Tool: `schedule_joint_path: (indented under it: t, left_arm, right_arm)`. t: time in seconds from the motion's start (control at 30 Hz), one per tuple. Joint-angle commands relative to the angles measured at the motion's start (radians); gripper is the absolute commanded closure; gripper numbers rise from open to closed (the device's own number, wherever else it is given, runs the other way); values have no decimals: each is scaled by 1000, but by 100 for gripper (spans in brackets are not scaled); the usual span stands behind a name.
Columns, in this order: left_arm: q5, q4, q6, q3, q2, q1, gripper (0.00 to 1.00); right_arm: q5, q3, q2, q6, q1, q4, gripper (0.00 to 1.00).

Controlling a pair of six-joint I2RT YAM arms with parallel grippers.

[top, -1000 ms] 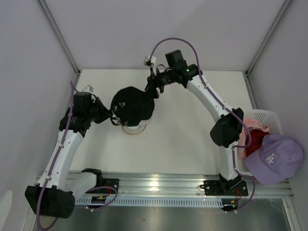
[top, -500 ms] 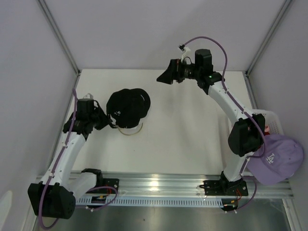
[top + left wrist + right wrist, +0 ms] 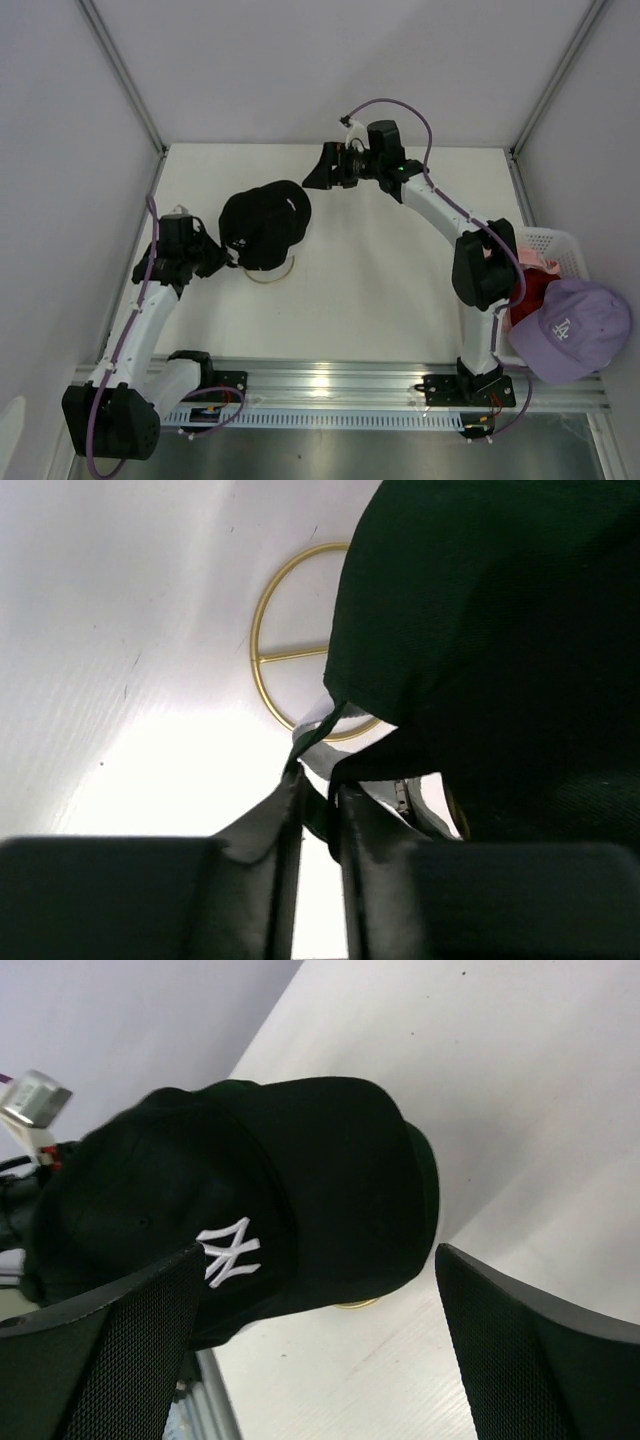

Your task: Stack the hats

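The black cap (image 3: 262,225) with the white logo is seated on the gold wire stand (image 3: 295,655) at the left part of the table (image 3: 400,300), and its back strap is pinched between the nearly closed fingers of the left gripper (image 3: 318,785). The right gripper (image 3: 318,172) is held wide open beyond this cap, apart from it. The lavender cap (image 3: 570,330) and the red cap (image 3: 537,290) are seen at the white basket (image 3: 560,240) on the right.

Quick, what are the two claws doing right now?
Left gripper: nearly closed, pinching the back strap of the black cap.
Right gripper: wide open, holding nothing.
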Motion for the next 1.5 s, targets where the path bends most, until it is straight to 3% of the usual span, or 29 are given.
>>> schedule_joint_path:
  t: [0.0,0.17,0.33,0.5,0.63,0.8,0.9,1.27,1.37,1.47]
  left_arm:
    - [2,-44,6,-11,-32,14,76]
    - [-16,-71,45,44,-35,16,60]
    - [-19,-77,61,54,-24,16,60]
    - [-24,-80,65,51,-24,16,69]
    - [-28,-86,75,58,-21,16,75]
    - [-24,-77,79,58,-13,16,79]
    - [-18,-75,79,58,-6,16,83]
    - [-22,-80,92,71,-1,17,85]
    - [-15,-78,92,74,3,17,87]
    - [-12,-75,95,78,11,17,87]
  right_arm:
    - [16,68,63,-93,34,5,0]
    - [29,215,193,-140,61,-90,2]
    - [19,191,244,-39,34,25,3]
    - [-29,148,270,82,34,187,7]
    - [-122,103,288,190,28,351,20]
    - [-231,-15,293,395,3,586,19]
    - [-282,-59,302,507,-6,819,18]
    - [-339,7,330,406,23,726,38]
    - [-357,43,362,382,25,696,34]
    - [-374,86,388,331,26,622,13]
